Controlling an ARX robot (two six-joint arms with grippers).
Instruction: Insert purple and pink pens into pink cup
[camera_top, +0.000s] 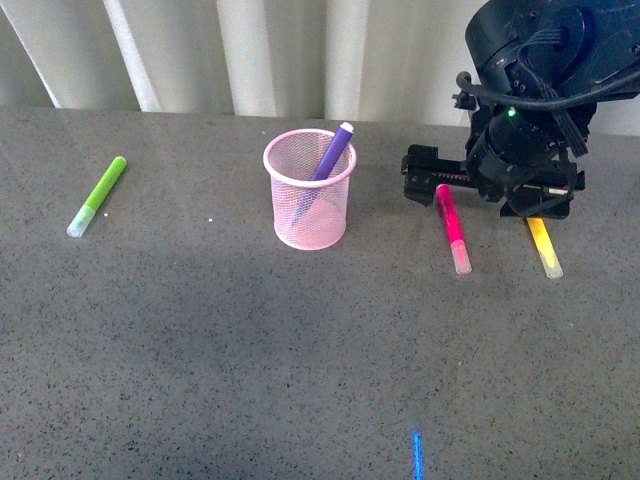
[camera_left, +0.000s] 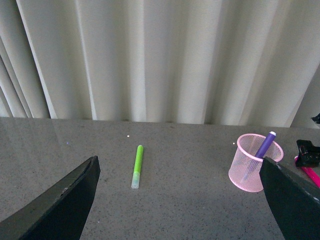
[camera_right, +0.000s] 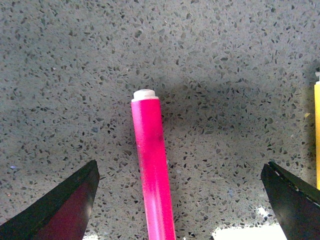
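Magenta pink pen (camera_top: 452, 228), pale translucent cap, lying flat

The right end effector (camera_right: 180, 169) points down, jaws spread wide; the left end effector (camera_left: 178, 161) gapes too.

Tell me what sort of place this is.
Probably a robot test bench, not a home desk: a grey speckled tabletop, a plain pale curtain as backdrop, and a black robot arm near a pink cup.
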